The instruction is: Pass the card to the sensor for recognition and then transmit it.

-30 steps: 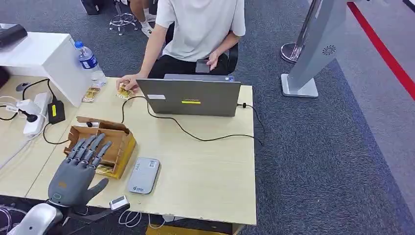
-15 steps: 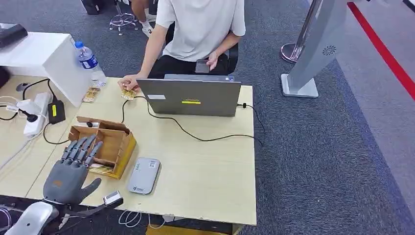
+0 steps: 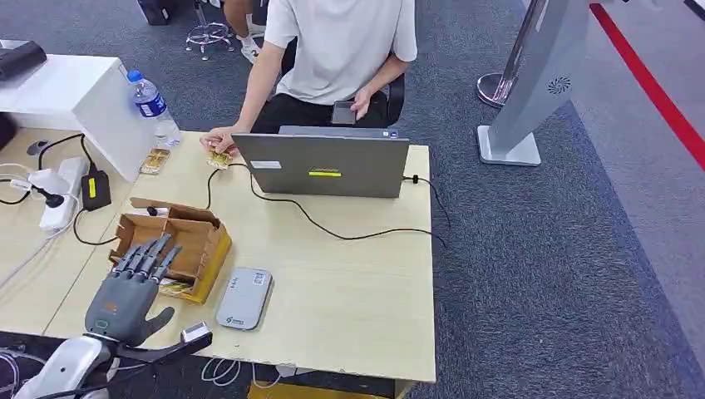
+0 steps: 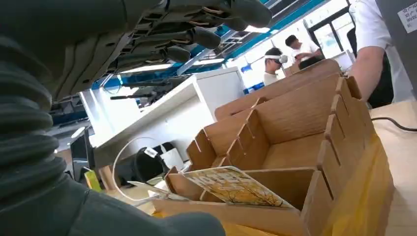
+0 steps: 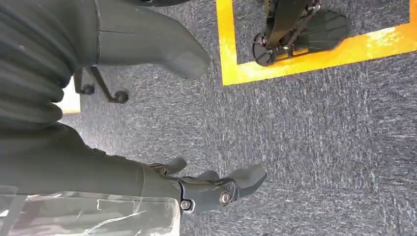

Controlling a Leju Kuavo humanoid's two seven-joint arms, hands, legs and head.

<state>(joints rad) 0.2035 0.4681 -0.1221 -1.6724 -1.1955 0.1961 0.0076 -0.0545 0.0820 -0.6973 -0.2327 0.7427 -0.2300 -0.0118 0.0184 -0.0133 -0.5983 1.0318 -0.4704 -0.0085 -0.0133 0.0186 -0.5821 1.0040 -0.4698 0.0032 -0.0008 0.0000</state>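
**Card lies in the box under an empty left hand**

A yellow printed card (image 4: pixel 231 186) leans tilted in the nearest compartment of an open brown cardboard box (image 3: pixel 189 243), just below the fingertips (image 3: pixel 163 249) of the grey left hand (image 3: pixel 129 289). The fingers are spread, holding nothing. A grey rounded sensor (image 3: pixel 244 298) lies beside the thumb. The right hand (image 5: pixel 196 184) hangs over grey carpet (image 5: pixel 319 147), empty, fingers loosely apart.
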